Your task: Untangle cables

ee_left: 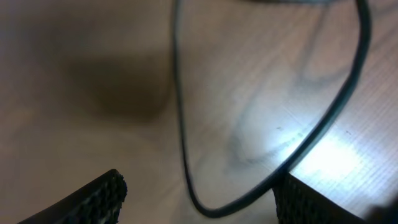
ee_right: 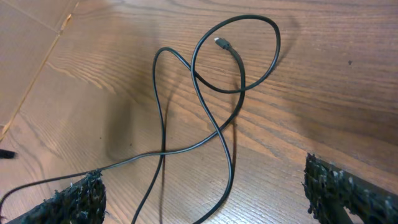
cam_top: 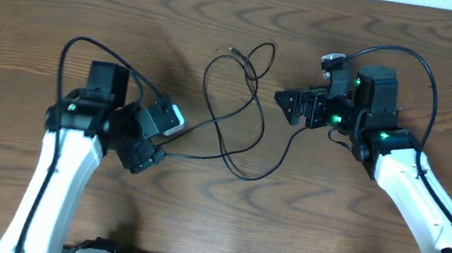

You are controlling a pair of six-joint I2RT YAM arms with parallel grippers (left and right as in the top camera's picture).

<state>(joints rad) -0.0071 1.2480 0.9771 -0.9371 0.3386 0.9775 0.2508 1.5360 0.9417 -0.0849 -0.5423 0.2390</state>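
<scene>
Sideways, right fingers [cam_top: 286, 100] toward cable [ee_right: 219, 129]

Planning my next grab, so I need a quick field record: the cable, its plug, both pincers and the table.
cable: thin, black, lying in loose loops that cross each other in the middle of the table
plug: free end lying inside the far loop, nothing touching it
left pincer: open, well above the wood, a bend of cable lying in its gap, not pinched
right pincer: open, facing the loops, holding nothing
table: brown wood grain
</scene>
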